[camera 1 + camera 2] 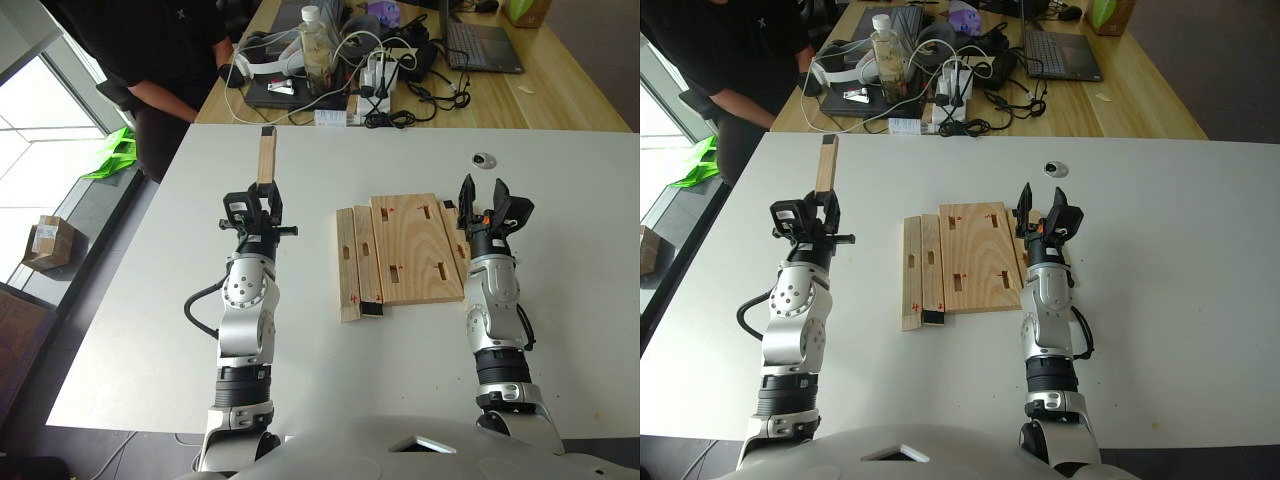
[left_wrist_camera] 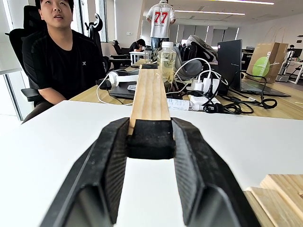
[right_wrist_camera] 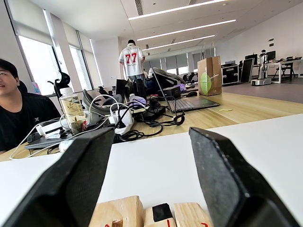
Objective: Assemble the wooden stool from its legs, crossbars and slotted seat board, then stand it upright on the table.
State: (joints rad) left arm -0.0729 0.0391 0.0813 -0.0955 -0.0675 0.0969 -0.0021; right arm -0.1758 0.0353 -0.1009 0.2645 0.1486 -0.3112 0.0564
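Gripping the near end of a wooden leg (image 1: 266, 155) in the left tool (image 1: 264, 203), with the rest jutting straight ahead past the tips. Holding the right tool (image 1: 483, 192) spread wide and empty, just off the right edge of the slotted seat board (image 1: 415, 250) flat on the bench (image 1: 130, 330). Probably best next: bring the right tool down to pin that board, then swing the leg rightward from the left tool, over the two loose bars (image 1: 348, 265) lying flush beside the board. Square the far tip to a slot before pressing; squeeze firmly to avoid twisting, jamming or slipping.
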